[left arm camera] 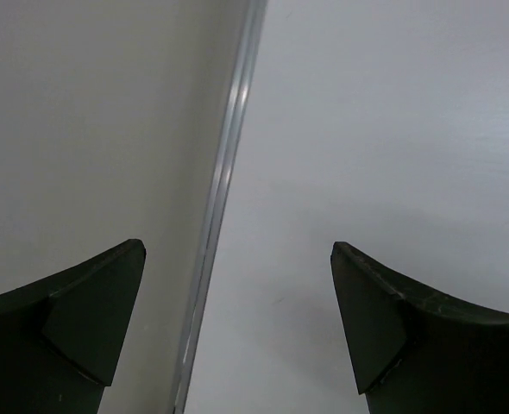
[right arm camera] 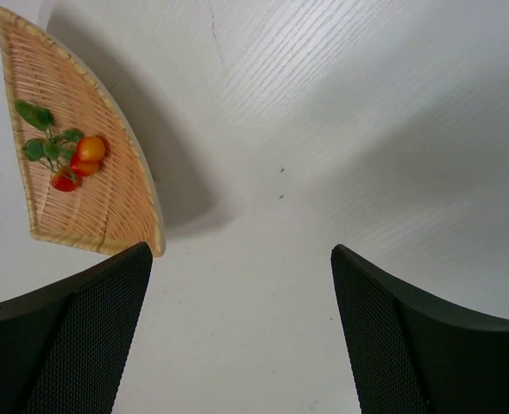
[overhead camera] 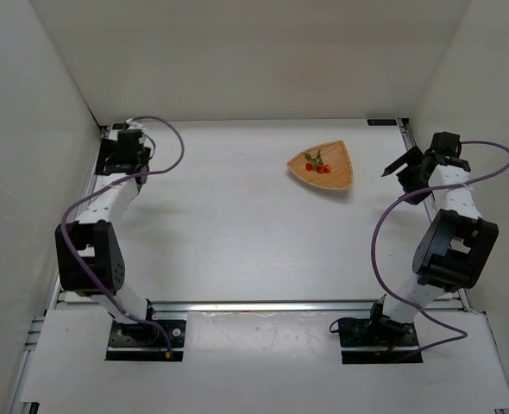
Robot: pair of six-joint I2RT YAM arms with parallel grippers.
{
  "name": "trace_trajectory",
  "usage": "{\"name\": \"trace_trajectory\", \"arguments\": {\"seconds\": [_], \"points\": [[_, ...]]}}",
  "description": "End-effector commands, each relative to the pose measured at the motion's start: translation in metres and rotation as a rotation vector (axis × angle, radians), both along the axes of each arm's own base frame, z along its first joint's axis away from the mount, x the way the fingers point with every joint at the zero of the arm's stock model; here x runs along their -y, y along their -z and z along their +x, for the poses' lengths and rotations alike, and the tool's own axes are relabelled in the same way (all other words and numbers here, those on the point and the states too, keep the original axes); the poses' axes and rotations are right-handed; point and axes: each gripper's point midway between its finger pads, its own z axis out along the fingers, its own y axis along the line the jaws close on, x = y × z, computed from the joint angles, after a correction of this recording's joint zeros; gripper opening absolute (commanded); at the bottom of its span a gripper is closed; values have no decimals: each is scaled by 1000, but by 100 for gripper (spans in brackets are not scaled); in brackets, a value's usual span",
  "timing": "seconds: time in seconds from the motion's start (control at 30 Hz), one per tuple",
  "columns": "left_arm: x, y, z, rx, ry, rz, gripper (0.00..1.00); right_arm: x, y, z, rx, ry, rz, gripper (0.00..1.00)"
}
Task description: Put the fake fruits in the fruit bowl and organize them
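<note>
- Top external view shows the fake fruits (overhead camera: 317, 164) lying inside the fruit bowl (overhead camera: 339, 166), a little toward its left part; the red berries are close together and the green leaves point to the far side.
- From the right wrist view, the fake fruits (right arm camera: 75, 160) rest on the woven bottom of the fruit bowl (right arm camera: 108, 211). I count three berries, one more orange than the others, all touching or nearly touching.
- The fruit bowl stands flat on the white table (overhead camera: 237, 224), in the far right part.
- The right gripper (overhead camera: 399, 166) is near the bowl, on its right side, but does not touch it. In its own camera the right gripper (right arm camera: 241, 250) has the jaws wide apart, with only the table between them.
- The left gripper (overhead camera: 119, 145) is well apart, at the far left corner of the table. Its camera shows the left gripper (left arm camera: 237, 250) also with jaws wide and holding nothing, above a metal rail (left arm camera: 224, 198) beside the wall (left arm camera: 91, 129).
</note>
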Motion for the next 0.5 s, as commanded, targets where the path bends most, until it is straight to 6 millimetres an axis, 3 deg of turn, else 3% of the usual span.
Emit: {"name": "trace_trajectory", "arguments": {"seconds": [0.0,0.07,0.17,0.33,0.47], "points": [[-50,8,-55,-3,-185,-56,100,12,-15,-5,39,8,-35,88],[-83,22,-88,5,-324,-102,100,15,-14,-9,29,8,-38,88],[-104,35,-122,-3,-438,-124,100,13,-13,-10,22,3,-28,88],[-97,47,-140,18,-454,-225,100,12,-21,-5,45,5,-18,88],[-84,50,-138,38,-425,-306,100,10,-20,-7,38,8,-3,88]]}}
